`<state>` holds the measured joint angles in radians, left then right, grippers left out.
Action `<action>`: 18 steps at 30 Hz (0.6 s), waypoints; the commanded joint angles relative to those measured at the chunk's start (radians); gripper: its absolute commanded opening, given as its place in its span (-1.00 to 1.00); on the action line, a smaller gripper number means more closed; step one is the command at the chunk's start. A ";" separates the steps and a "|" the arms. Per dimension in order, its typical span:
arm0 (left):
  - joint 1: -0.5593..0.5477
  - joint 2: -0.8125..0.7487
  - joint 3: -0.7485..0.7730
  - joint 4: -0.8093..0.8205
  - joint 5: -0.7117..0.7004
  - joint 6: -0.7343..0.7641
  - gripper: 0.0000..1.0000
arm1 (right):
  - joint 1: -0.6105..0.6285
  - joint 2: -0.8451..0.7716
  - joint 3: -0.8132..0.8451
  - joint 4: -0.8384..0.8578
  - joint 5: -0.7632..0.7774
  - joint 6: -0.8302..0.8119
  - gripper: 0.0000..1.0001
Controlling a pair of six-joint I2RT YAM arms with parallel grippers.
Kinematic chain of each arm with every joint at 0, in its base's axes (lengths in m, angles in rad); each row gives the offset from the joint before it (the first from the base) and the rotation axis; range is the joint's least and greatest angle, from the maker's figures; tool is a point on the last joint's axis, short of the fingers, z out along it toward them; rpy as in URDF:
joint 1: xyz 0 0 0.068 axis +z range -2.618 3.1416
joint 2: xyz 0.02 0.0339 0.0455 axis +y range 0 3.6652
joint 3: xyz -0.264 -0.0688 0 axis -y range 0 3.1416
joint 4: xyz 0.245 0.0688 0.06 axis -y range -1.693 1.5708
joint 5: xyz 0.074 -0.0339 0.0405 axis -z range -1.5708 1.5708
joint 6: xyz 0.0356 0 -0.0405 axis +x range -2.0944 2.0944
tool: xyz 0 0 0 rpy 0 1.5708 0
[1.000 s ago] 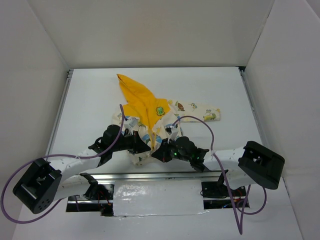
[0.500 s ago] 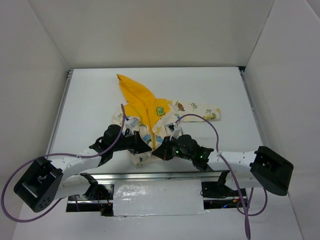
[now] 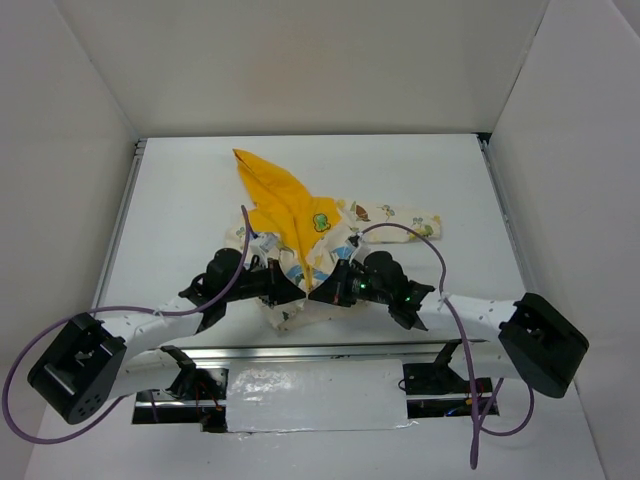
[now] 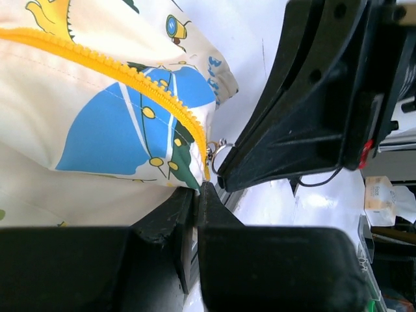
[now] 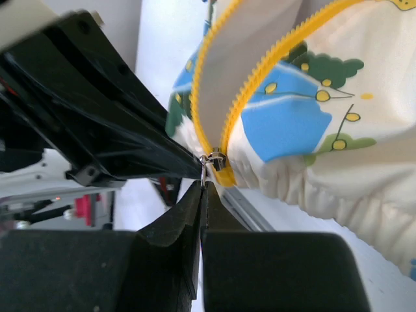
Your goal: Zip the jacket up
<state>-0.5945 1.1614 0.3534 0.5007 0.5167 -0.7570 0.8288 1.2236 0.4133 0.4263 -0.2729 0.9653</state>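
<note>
The cream jacket (image 3: 345,225) with cartoon prints lies mid-table, its yellow hood (image 3: 280,195) pointing far-left and the green patch (image 3: 321,221) beside it. My left gripper (image 3: 292,292) is shut on the jacket's bottom hem corner beside the zipper's lower end; the left wrist view shows the jaws pinching the fabric (image 4: 197,190). My right gripper (image 3: 324,291) faces it, shut on the silver zipper pull (image 5: 205,170) at the slider (image 5: 216,160). The yellow zipper teeth (image 5: 260,71) run up from the slider, the two sides spread apart above it.
A sleeve (image 3: 405,222) stretches right on the white table. Metal rails run along the left edge (image 3: 122,220) and the near edge (image 3: 330,349). Purple cables (image 3: 425,250) arc over both arms. White walls enclose the table on three sides.
My right gripper has shifted slightly away from the near edge, its forearm swinging up and rightward. The left gripper has held its place on the hem.
</note>
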 commanded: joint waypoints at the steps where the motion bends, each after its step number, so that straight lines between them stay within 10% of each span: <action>1: -0.027 0.009 -0.019 -0.013 0.043 0.048 -1.00 | -0.060 -0.013 0.079 0.075 -0.045 0.059 -1.00; 8: -0.056 0.049 0.001 -0.051 0.011 0.070 -1.00 | -0.080 0.019 0.160 0.105 -0.245 0.076 -1.00; 18: -0.096 0.051 0.009 -0.062 0.008 0.061 -1.00 | -0.158 0.050 0.191 0.005 -0.137 0.043 -1.00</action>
<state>-0.6582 1.2064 0.3561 0.5022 0.4870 -0.7315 0.7216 1.2675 0.5011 0.3431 -0.4644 1.0229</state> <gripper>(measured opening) 0.150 0.010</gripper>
